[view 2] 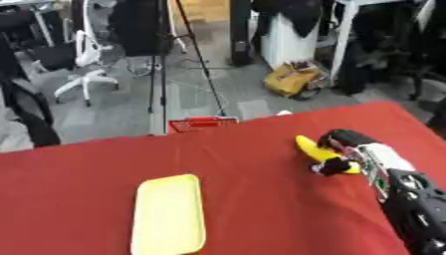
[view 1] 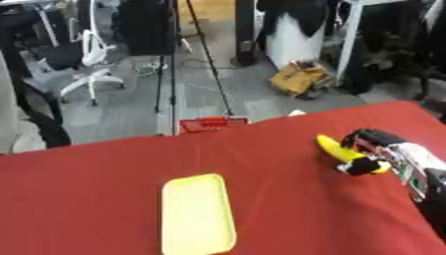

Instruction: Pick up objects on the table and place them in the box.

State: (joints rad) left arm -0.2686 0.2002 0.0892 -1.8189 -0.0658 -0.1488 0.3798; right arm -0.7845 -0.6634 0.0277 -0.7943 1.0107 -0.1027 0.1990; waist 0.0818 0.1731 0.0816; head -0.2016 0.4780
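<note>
A yellow banana [view 1: 341,151] lies on the red table at the right. My right hand [view 1: 369,150] comes in from the lower right and is curled round the banana's near end, with a thumb tip [view 2: 330,167] under it. A shallow yellow tray [view 1: 197,215] lies flat on the cloth at lower centre, well left of the banana, with nothing in it. My left hand shows in neither view.
The red table cloth [view 1: 104,189] fills the lower half of the views. Its far edge runs upward to the right. A small red basket [view 1: 212,123] stands just behind that edge. Chairs, stands and a cardboard box stand on the floor beyond.
</note>
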